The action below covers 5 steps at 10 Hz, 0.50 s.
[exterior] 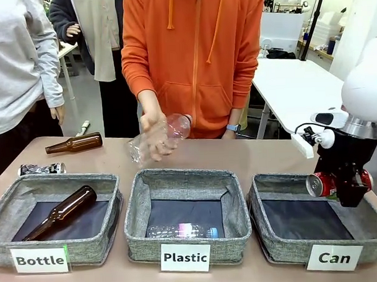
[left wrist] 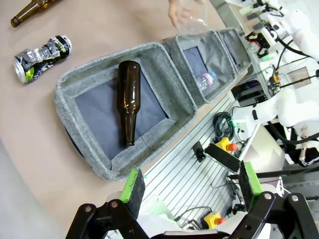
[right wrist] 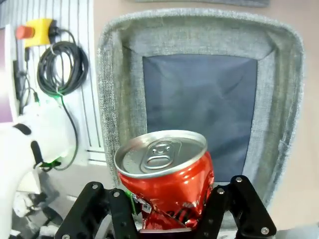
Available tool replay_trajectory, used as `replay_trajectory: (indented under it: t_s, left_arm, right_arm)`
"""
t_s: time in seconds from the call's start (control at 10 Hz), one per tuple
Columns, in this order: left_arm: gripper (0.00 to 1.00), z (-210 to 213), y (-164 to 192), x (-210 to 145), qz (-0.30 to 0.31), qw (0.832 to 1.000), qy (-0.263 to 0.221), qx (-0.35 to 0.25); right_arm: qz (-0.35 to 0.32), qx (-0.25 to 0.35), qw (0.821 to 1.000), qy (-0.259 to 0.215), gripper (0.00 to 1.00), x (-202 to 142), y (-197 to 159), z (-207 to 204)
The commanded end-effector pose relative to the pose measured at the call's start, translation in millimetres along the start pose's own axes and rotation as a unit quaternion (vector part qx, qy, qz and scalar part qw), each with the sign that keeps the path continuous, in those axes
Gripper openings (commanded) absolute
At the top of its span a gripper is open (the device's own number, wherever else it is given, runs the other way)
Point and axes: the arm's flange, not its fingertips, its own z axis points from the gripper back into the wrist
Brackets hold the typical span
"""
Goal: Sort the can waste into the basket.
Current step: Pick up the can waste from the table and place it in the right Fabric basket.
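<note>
A dented red can (exterior: 320, 184) with a silver end hangs just above the right side of the grey basket (exterior: 284, 244) labelled "Can", with my right gripper (exterior: 349, 194) shut on it. The right wrist view has the red can (right wrist: 167, 172) squeezed between the right gripper's (right wrist: 169, 211) black fingers, over the basket's (right wrist: 113, 74) dark lining. A crushed black and silver can (exterior: 42, 169) lies on the table at the far left, behind the "Bottle" basket. In the left wrist view that can (left wrist: 42, 57) lies far from my left gripper (left wrist: 192, 183), which stands open and holds nothing.
A person in orange holds a clear plastic bottle (exterior: 157, 139) over the "Plastic" basket (exterior: 136, 232), which holds another bottle (exterior: 182, 231). The "Bottle" basket (exterior: 5, 212) holds a brown bottle (exterior: 62, 211). A second brown bottle (exterior: 74, 144) lies at the back left.
</note>
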Motion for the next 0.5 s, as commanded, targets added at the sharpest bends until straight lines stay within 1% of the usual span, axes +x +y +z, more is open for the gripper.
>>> replay_trajectory:
  t_s: [0.0, 0.1, 0.2, 0.3, 0.4]
  left_arm:
    - [0.98, 1.0, -1.6, -0.7, -0.001, 1.0, 0.0, -0.004]
    - [0.98, 1.0, -1.6, -0.7, -0.001, 1.0, 0.0, -0.004]
    - [0.98, 1.0, -1.6, -0.7, -0.001, 1.0, 0.0, -0.004]
    - [0.98, 1.0, -1.6, -0.7, -0.001, 1.0, 0.0, -0.004]
    - [0.98, 1.0, -1.6, -0.7, -0.001, 1.0, 0.0, -0.004]
  right_arm:
    - [0.003, 0.004, 1.0, -0.016, 0.0, -5.5, -12.9, 2.2]
    - [0.0, 0.006, 1.0, -0.017, 0.0, -5.3, -13.7, 2.2]
    - [-0.011, 0.005, 1.0, -0.011, 0.09, -3.3, -14.8, 1.3]
    - [-0.018, 0.006, 1.0, -0.013, 0.57, -2.9, -15.3, 0.0]
    - [-0.016, 0.004, 1.0, -0.01, 0.65, -2.9, -16.1, -0.8]
